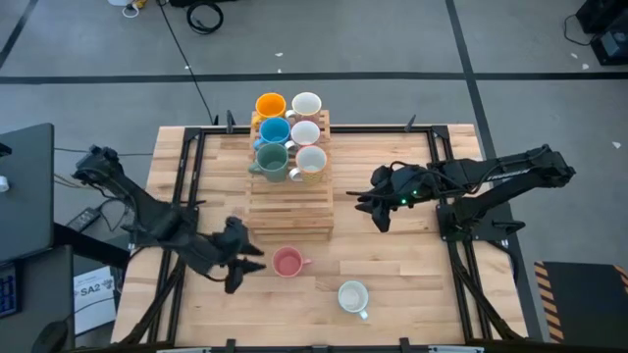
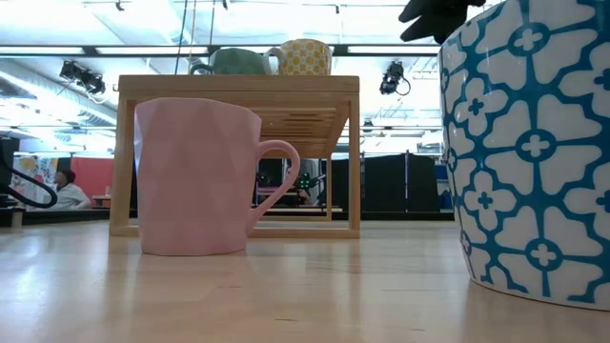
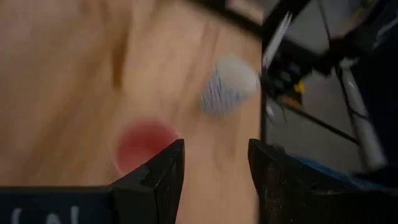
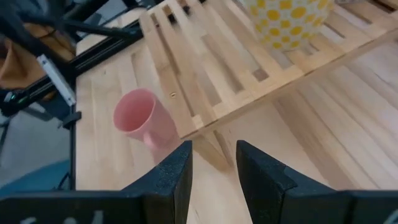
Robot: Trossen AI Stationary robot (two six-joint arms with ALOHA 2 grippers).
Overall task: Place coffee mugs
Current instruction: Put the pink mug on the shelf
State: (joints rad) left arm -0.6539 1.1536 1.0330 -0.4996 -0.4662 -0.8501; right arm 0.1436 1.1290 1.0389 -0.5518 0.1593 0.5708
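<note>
Six coffee mugs stand upright on the far half of a slatted wooden rack [image 1: 289, 196]: orange [image 1: 270, 106], blue [image 1: 274, 130], dark green [image 1: 271, 157], two white [image 1: 306, 105], and a yellow-dotted one [image 1: 311, 162]. A pink mug [image 1: 287, 262] stands on its base on the table in front of the rack. A blue-patterned white mug [image 1: 352, 296] stands near the front edge. My left gripper [image 1: 245, 260] hovers open just left of the pink mug [image 3: 142, 143]. My right gripper [image 1: 378, 211] hangs open right of the rack, with nothing between its fingers [image 4: 214, 149].
The rack's near half [image 4: 205, 68] is bare slats. Black frame rails [image 1: 186, 196] run along the table's left and right sides. In the low view the patterned mug [image 2: 534, 152] stands close on the right and the pink mug [image 2: 195, 176] before the rack [image 2: 238, 90].
</note>
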